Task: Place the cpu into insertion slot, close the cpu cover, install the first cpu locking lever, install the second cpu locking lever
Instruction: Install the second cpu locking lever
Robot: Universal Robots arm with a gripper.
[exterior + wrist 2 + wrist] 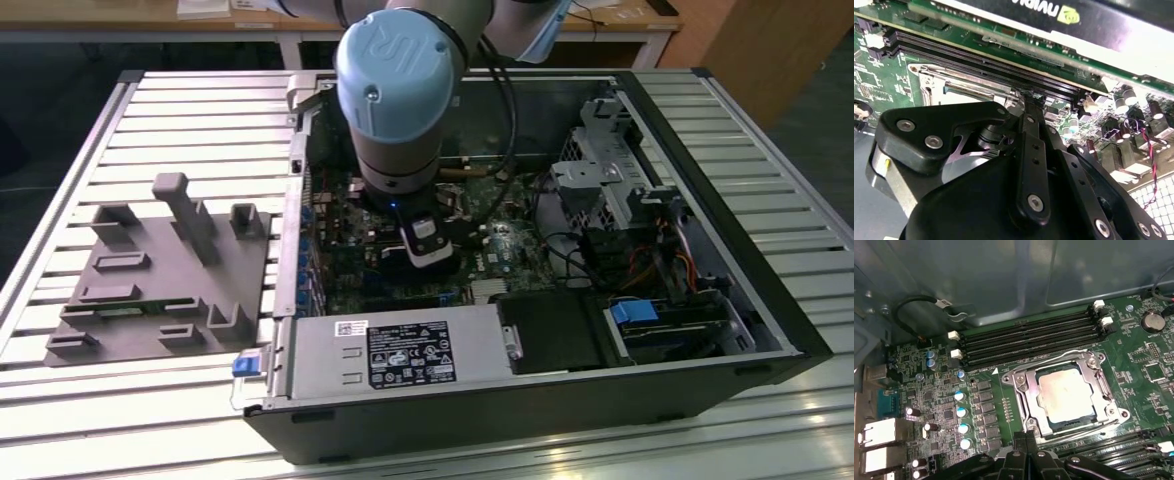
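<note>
The cpu (1066, 392) is seen seated in its socket on the motherboard (944, 405), framed by the cpu cover (1026, 390), which appears closed over it. The gripper (1026, 447) is held just beside the socket's edge; its jaws are shut.

One cpu (1067, 392), one cpu cover (1026, 390), two locking levers (1051, 359), several blue capacitors (959, 396)
</note>
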